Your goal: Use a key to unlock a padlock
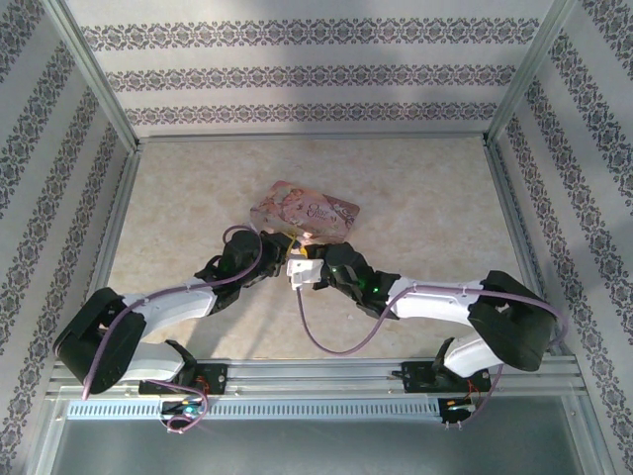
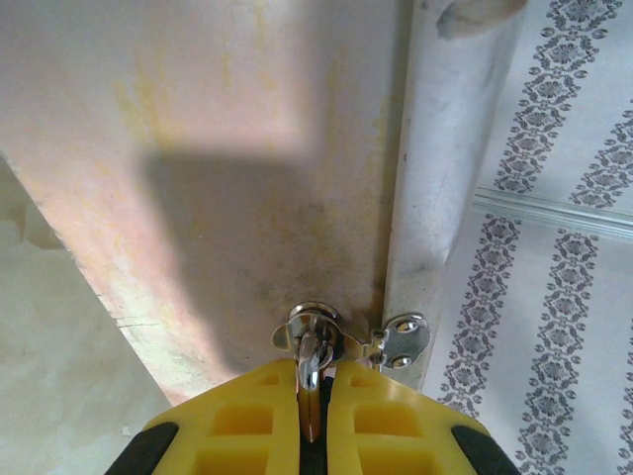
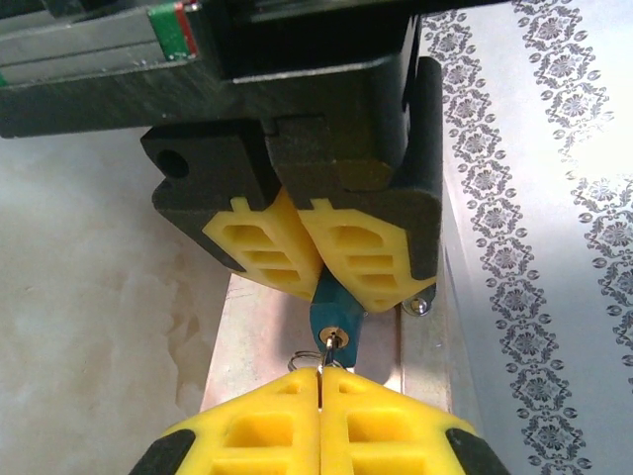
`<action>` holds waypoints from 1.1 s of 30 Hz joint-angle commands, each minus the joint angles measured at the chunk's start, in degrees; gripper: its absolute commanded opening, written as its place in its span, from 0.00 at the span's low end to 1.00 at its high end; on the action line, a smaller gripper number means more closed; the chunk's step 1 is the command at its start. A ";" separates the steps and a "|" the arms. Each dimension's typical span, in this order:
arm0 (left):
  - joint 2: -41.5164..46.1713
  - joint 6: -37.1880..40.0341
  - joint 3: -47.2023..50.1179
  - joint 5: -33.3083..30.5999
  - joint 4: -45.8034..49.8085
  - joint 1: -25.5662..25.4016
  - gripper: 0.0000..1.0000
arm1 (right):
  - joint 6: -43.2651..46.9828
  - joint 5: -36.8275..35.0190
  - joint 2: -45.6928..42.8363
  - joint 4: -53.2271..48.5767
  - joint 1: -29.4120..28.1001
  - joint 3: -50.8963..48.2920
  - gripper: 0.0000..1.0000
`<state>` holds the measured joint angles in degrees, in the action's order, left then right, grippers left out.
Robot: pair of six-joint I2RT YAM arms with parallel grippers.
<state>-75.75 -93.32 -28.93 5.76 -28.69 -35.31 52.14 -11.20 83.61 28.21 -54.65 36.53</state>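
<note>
Pinched shut with the right gripper (image 3: 319,386) on the key (image 3: 323,358), key tip at the keyhole of the blue padlock (image 3: 329,315). Clamped on that padlock with the left gripper (image 3: 316,279), tips facing the right's, close. Held over the middle of the tabletop (image 1: 415,198), by the near edge of the pink box (image 1: 302,210).

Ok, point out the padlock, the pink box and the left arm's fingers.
padlock (image 3: 331,315), right wrist view, on its blue body.
pink box (image 1: 315,210), top external view, on its illustrated lid.
left fingers (image 3: 361,252), right wrist view, on one yellow pad.
</note>
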 commanded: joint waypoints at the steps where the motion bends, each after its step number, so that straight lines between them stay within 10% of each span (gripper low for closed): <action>1: -0.02 -1.08 -2.60 2.41 -4.24 -2.04 0.00 | 1.28 -1.63 1.94 3.39 -0.54 2.55 0.07; 8: -0.67 -1.25 -2.71 2.08 -5.09 -2.79 0.00 | -2.83 -0.90 3.93 4.68 -0.45 4.20 0.05; 24: -4.28 -1.02 -0.98 1.67 -7.58 -2.92 0.00 | -53.10 10.77 4.18 4.65 2.53 3.19 0.02; 33: -10.49 0.19 0.10 1.63 -11.83 -2.92 0.00 | -52.16 5.75 8.14 10.36 2.88 -2.00 0.01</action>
<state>-84.82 -93.47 -28.84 3.42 -33.63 -35.99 1.67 -4.84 89.97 30.79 -51.51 36.05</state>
